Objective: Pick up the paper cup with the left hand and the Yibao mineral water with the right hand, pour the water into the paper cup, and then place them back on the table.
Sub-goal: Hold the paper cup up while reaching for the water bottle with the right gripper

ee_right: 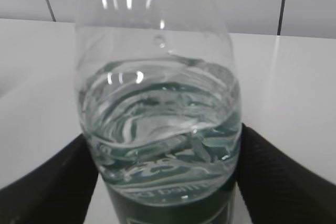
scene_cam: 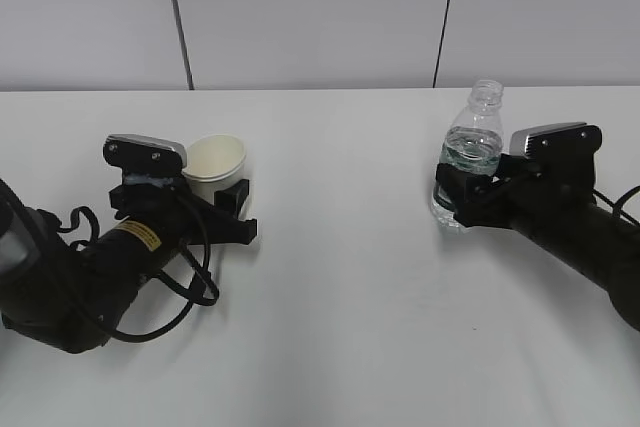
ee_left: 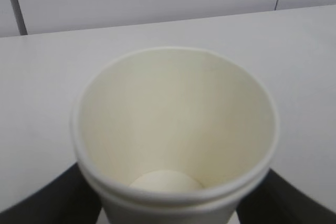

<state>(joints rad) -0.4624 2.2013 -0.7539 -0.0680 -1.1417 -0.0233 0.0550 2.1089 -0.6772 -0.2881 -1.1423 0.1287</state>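
White table (scene_cam: 340,277) filled my exterior view, with both arms down low. The left hand (scene_cam: 222,209) was clasped around the cup (scene_cam: 215,165), which leaned a little toward the middle. Far off on the right, the right hand (scene_cam: 462,197) gripped the bottle (scene_cam: 468,152), uncapped and tipped slightly left. I couldn't tell whether either one had cleared the surface yet.

My left wrist view looked straight into the cup (ee_left: 176,140): dry inside, with dark fingers (ee_left: 44,198) pressing both flanks at the bottom of the picture.

In my right wrist view the bottle (ee_right: 157,108) filled the picture, water standing just above the green label, its surface rippled, with a padded finger (ee_right: 278,174) against each side.

My worries: thin paper could buckle or slip under the squeeze; an open neck could slop water if I swung across fast; and with the two well apart, a misjudged meeting would put the stream beside the rim. I judged pouring hadn't begun.
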